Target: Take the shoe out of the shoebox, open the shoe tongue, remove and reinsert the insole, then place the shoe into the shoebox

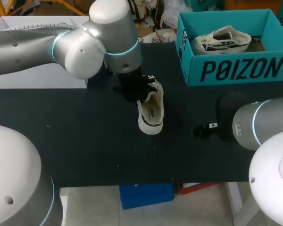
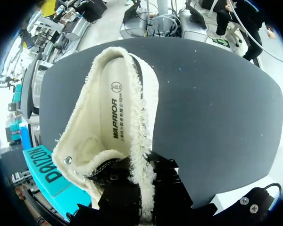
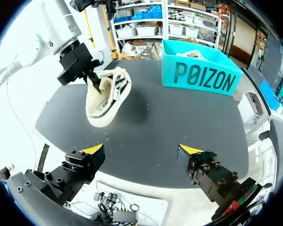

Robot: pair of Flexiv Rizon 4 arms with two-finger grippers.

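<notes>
- Counter [image 1: 85, 141]: black top that lies beneath every item listed below.
- Shoe [image 1: 151, 110]: cream low-top with frayed edging and dark stripes on its side. It is out of the box, near the middle of the counter and well apart from the box. The heel end points toward the near edge and the opening faces upward. The right wrist view shows it tilted, heel end low. The sole does not lie flat.
- Insole [image 2: 114, 108]: pale and printed, lying inside the shoe.
- Left pincer [image 3: 95, 82]: at the shoe's tongue end, pinching the frayed rim [image 2: 142, 155]. One black finger is inside the opening and the other is outside. Its yellow tips are hidden.
- Right pincer [image 3: 141, 150]: high over the near right part of the counter with its fingers spread wide and nothing between them. The shoe is to the left of it.
- Shoebox [image 1: 240, 70]: teal, open-topped, at the far right of the counter.
- Second shoe [image 1: 221, 40]: pale with dark markings, lying inside the shoebox.
</notes>
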